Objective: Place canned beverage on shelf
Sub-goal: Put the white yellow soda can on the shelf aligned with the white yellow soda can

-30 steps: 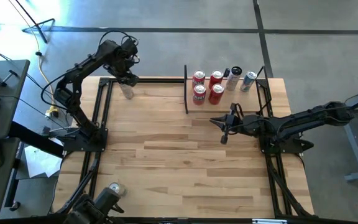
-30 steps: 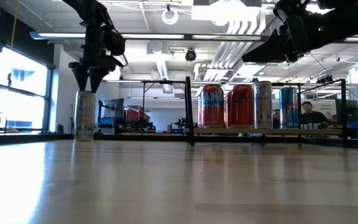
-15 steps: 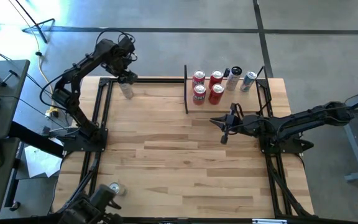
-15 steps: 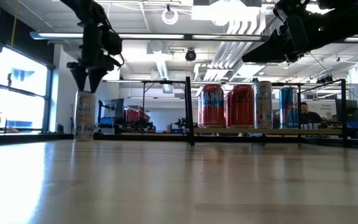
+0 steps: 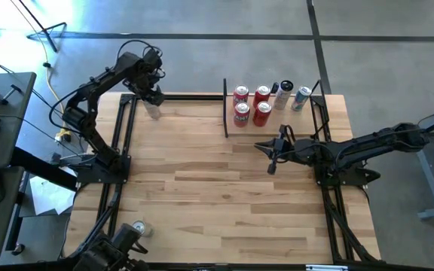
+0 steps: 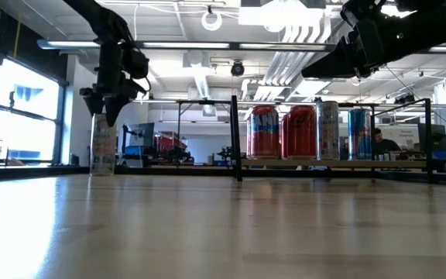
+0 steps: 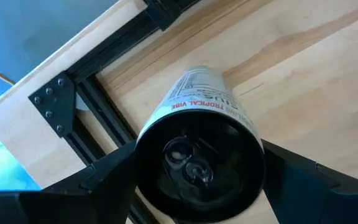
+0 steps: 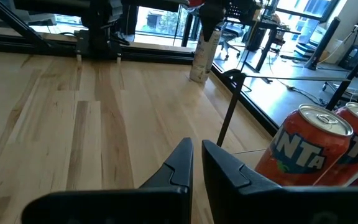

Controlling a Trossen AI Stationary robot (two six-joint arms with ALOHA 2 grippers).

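Compared with a second ago, the left gripper has been shifted slightly outward and lowered around the top of the tall pale can, which stands upright at the far left corner of the table, well apart from the shelf. Its fingers are spread on either side of the can. The right gripper is unchanged near the shelf's front, fingers pressed together. Six cans stand on the shelf. An office with windows is seen beyond the table.
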